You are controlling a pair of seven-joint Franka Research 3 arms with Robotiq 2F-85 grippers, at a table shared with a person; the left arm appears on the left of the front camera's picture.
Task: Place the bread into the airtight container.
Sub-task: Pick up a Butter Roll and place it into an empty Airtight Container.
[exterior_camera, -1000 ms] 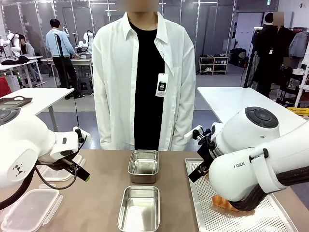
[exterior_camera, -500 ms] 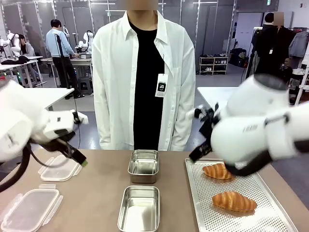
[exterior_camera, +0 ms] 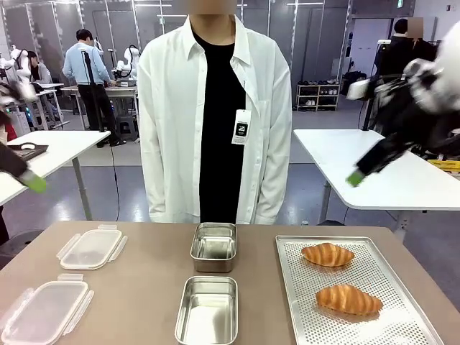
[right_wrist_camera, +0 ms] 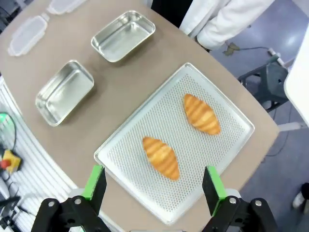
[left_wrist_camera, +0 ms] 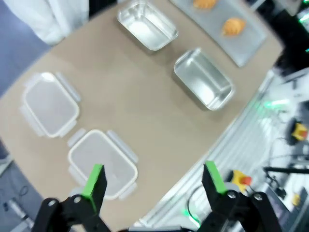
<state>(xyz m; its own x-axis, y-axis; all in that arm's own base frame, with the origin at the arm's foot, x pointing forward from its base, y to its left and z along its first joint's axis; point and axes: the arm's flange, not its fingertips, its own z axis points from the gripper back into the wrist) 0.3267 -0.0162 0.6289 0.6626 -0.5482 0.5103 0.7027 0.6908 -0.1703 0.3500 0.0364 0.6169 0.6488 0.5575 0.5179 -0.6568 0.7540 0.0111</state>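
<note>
Front: tan table (exterior_camera: pixel 144 287), person (exterior_camera: pixel 172 129) behind; breads (exterior_camera: pixel 327 254) on tray (exterior_camera: pixel 402 316), steel containers (exterior_camera: pixel 213 244) mid.
L wrist: my left gripper (left_wrist_camera: pixel 154 174) spread, empty, high over lids (left_wrist_camera: pixel 50 104).
R wrist: my right gripper (right_wrist_camera: pixel 153 175) spread, empty, breads well below it.

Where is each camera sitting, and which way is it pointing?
Front view: between the arms, facing across the table at the person; left arm and right arm at its edges.
Left wrist view: high up, looking down past the open left end effector at plastic lids.
Right wrist view: high up, looking down past the open right end effector at the bread on its tray.
Both wrist views share the steel pans.
</note>
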